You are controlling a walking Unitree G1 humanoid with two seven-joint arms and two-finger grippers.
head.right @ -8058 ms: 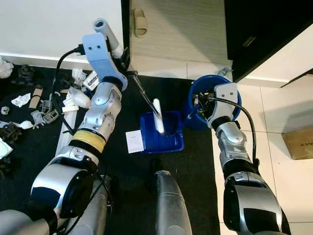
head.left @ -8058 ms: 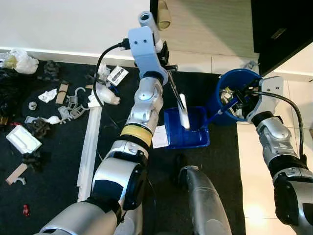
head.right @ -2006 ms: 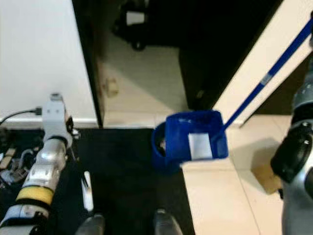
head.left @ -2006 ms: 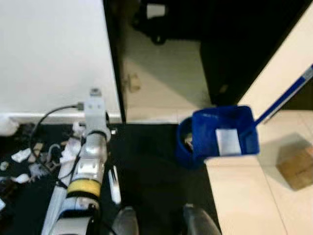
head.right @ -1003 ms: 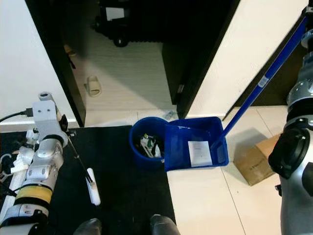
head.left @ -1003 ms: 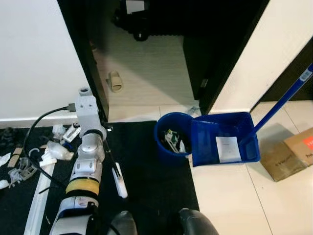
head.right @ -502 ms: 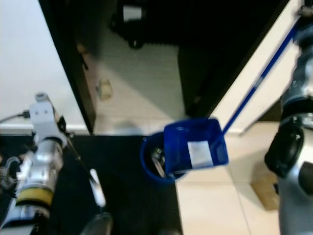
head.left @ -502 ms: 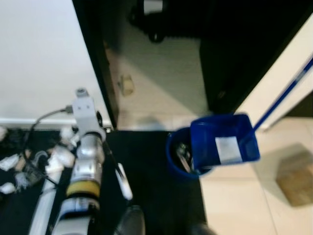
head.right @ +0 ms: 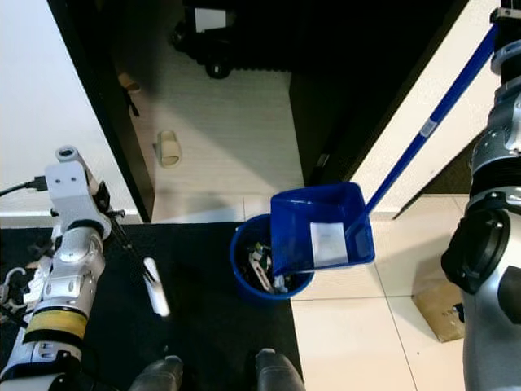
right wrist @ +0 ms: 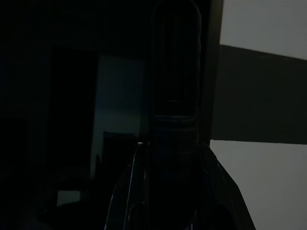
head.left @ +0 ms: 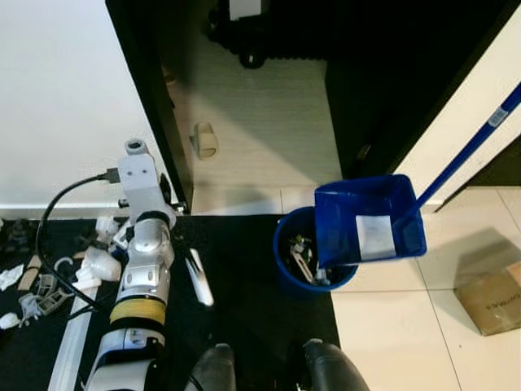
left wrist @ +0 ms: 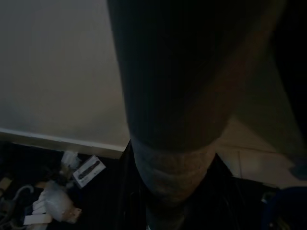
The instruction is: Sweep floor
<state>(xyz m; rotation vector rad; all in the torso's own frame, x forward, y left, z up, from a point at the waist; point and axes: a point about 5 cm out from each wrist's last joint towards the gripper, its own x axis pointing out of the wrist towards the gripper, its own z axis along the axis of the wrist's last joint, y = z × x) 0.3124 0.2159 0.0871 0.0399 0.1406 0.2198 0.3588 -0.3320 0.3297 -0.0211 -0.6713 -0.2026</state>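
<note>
My blue dustpan (head.left: pixel 368 220) carries a white card (head.left: pixel 375 237), over a blue bin (head.left: pixel 303 262) on my black mat (head.left: pixel 244 277).

blue dustpan handle (head.left: pixel 468 145) cut off at frame edge, bin (head.left: pixel 293 259) partly hidden by dustpan (head.left: pixel 368 218)

Black mat (head.left: pixel 244 269) spread over pale tiled floor (head.left: pixel 391 326). On the mat: blue bin (head.left: pixel 295 277) at its right edge, white scraps (head.left: pixel 98 265) and grey bits (head.left: pixel 37 293) at far left. On the tiles: cardboard box (head.left: pixel 488 301) at right, beige slipper (head.left: pixel 207 140) beyond the doorway.
</note>
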